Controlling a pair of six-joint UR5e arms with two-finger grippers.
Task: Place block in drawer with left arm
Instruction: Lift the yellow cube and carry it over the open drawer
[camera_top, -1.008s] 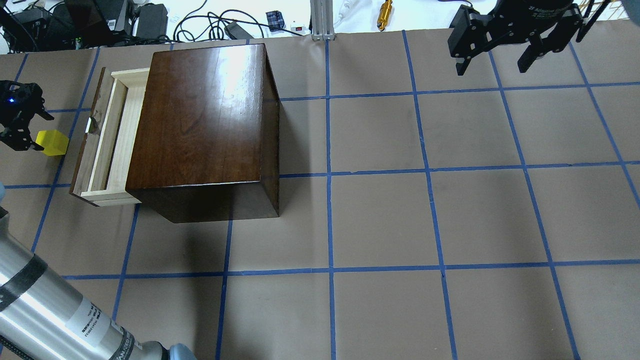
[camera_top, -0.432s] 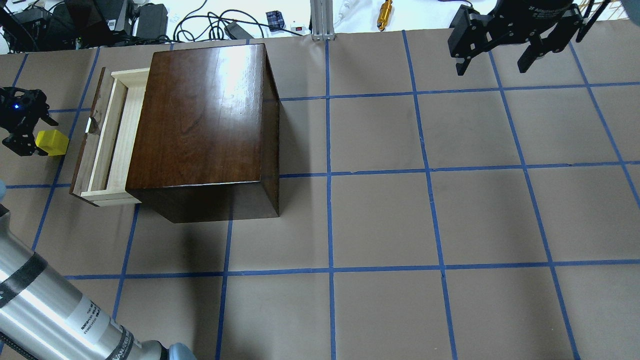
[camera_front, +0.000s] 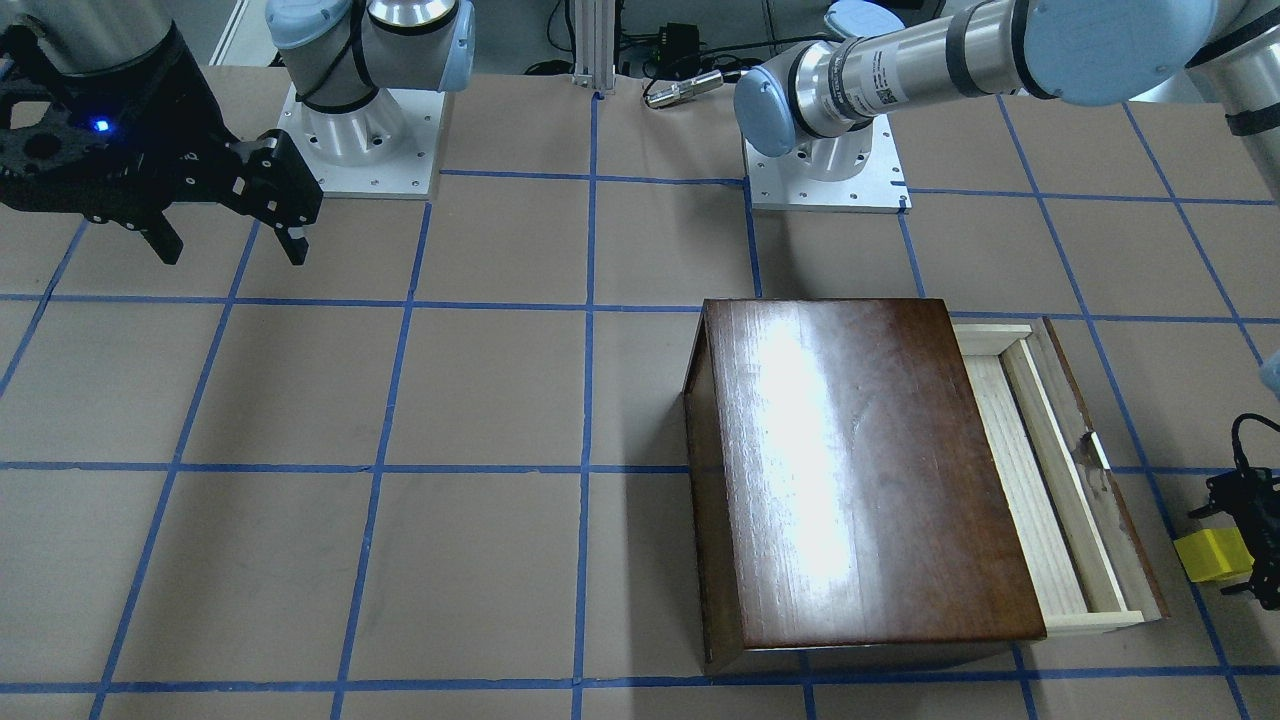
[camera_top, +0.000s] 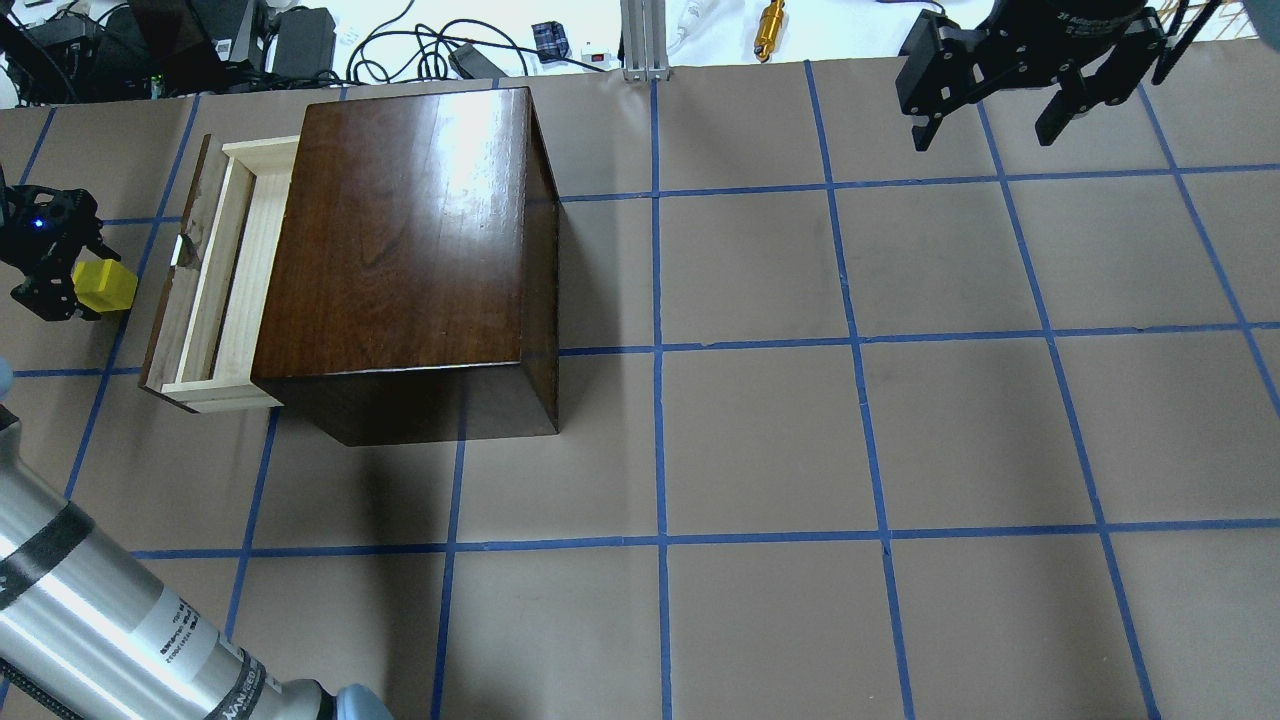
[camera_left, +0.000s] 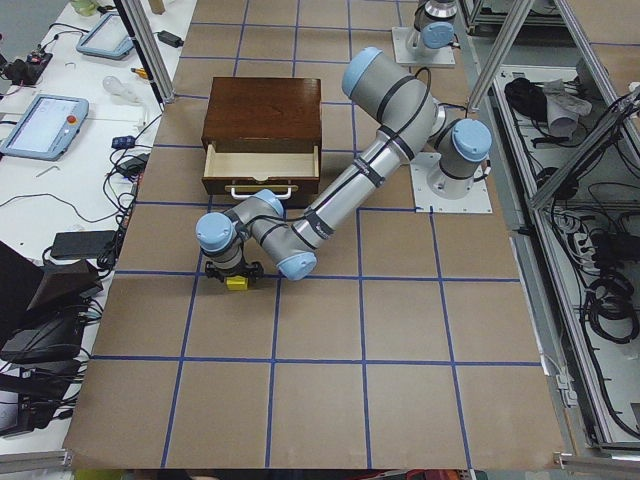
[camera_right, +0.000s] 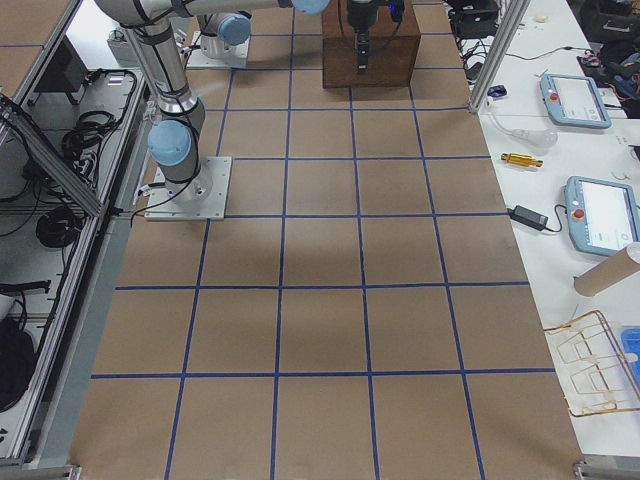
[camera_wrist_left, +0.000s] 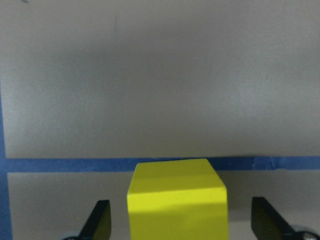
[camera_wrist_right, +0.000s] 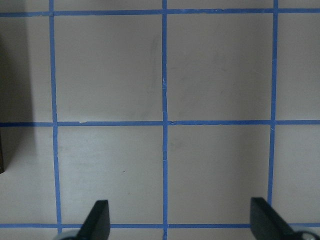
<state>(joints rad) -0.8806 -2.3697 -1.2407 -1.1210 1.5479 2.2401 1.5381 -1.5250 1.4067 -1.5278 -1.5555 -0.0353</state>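
The yellow block (camera_top: 110, 288) sits on the table left of the open drawer (camera_top: 232, 270) of the dark wooden cabinet (camera_top: 400, 230). My left gripper (camera_top: 82, 280) is low over the block, open, one finger on each side. In the left wrist view the block (camera_wrist_left: 176, 200) stands between the fingertips (camera_wrist_left: 100, 222) with gaps on both sides. The front view shows the block (camera_front: 1212, 555), the left gripper (camera_front: 1230, 552) and the drawer (camera_front: 1040, 500), which holds nothing. My right gripper (camera_top: 985, 138) hangs open and empty at the far right.
The left arm's forearm (camera_top: 100, 620) crosses the near left corner. Cables, a metal post (camera_top: 640, 40) and a gold cylinder (camera_top: 770, 25) lie beyond the far table edge. The drawer's front panel (camera_top: 180, 270) stands between block and tray.
My left gripper has moved down onto the block, so its fingers now straddle it. The block, drawer and right arm have not moved.
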